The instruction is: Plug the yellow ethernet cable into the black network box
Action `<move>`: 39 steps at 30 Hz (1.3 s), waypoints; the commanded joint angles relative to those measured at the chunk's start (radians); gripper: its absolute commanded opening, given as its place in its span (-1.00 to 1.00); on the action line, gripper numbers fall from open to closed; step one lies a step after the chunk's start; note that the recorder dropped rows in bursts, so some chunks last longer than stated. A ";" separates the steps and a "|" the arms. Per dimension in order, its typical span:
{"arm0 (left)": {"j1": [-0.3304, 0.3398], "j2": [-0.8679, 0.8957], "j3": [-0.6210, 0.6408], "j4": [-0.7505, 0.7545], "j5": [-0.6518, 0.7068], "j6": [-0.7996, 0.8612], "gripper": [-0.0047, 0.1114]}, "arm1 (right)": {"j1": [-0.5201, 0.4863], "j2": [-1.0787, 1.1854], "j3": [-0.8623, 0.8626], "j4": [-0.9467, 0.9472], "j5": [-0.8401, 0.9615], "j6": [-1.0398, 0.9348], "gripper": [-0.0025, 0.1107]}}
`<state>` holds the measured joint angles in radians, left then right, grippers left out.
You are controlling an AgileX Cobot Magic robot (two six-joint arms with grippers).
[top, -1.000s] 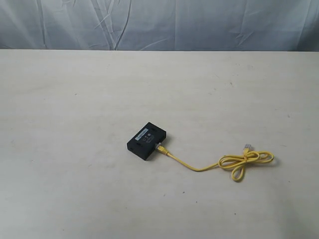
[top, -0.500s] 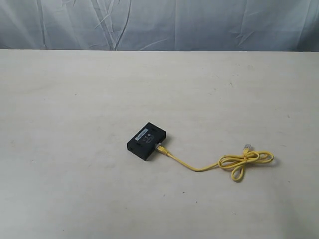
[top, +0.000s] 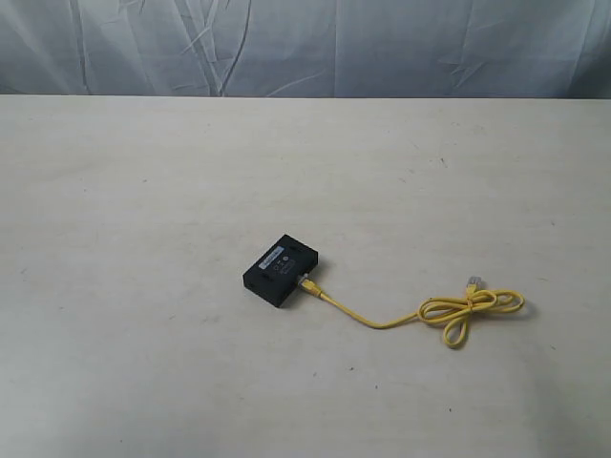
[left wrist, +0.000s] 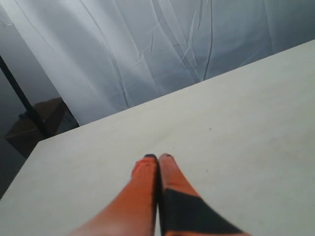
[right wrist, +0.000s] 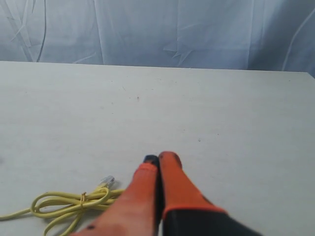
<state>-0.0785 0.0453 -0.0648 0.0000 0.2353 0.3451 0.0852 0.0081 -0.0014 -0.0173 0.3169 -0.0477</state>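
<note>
Nothing has shifted since a second ago; the black network box and the yellow ethernet cable lie exactly as they did on the pale counter. The box is a small flat black rectangle, turned at a slant, with a pale label strip and tiny markings on its top; dark port openings show on its sides. One plug of the cable sits against the box's lower right edge, touching it; whether it is fully seated in a port cannot be told. From the box the thin bright-yellow cord curves away to the right and gathers into a loose bundle of loops well apart from the box; the free plug, small and clear, pokes up at the bundle's far side.

The right wrist view shows the same loops, held by a thin tie, with the clear plug beside them; the right gripper has its orange fingers pressed together on nothing, above the counter and near the bundle. The left gripper is likewise closed and empty over bare counter; the box does not show in that view. Beyond the box, past the counter's far edge, hangs a creased grey-blue curtain; a dark pole stands off the counter's corner in the left wrist view.
</note>
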 commanded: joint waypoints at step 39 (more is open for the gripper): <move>0.007 -0.045 0.065 0.019 0.013 -0.334 -0.92 | -0.005 -0.008 0.001 0.003 -0.013 -0.003 -0.95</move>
<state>-0.0785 0.0046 -0.0050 0.0157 0.2549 0.0000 0.0852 0.0076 -0.0014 -0.0173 0.3169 -0.0477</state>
